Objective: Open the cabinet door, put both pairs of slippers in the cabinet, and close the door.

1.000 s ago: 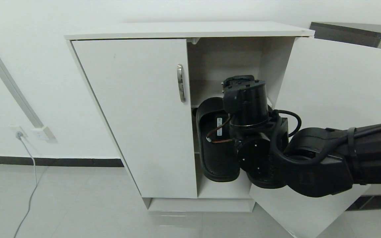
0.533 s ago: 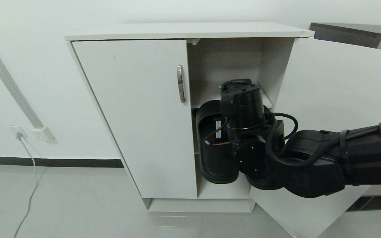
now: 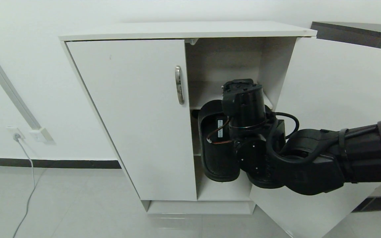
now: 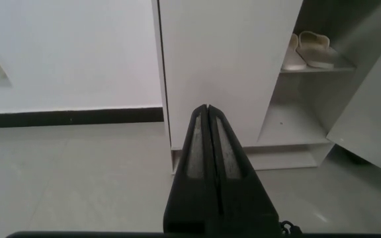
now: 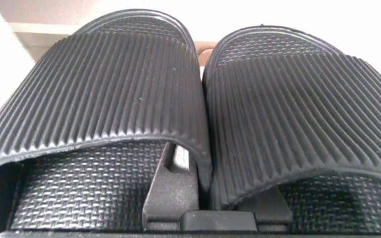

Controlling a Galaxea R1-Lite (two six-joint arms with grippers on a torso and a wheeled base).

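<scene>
Now | right gripper: clamped on the black slippers, pair held on end in the cabinet opening, right side | right door: open | left gripper: pressed together, holding nothing, low above floor | pale slippers: on a shelf inside

Head camera: high, looks forward and down at cabinet front, near. Left wrist camera: low, well back, faces same door and open shelves. Right wrist camera: at cabinet opening, hard against slippers
</scene>
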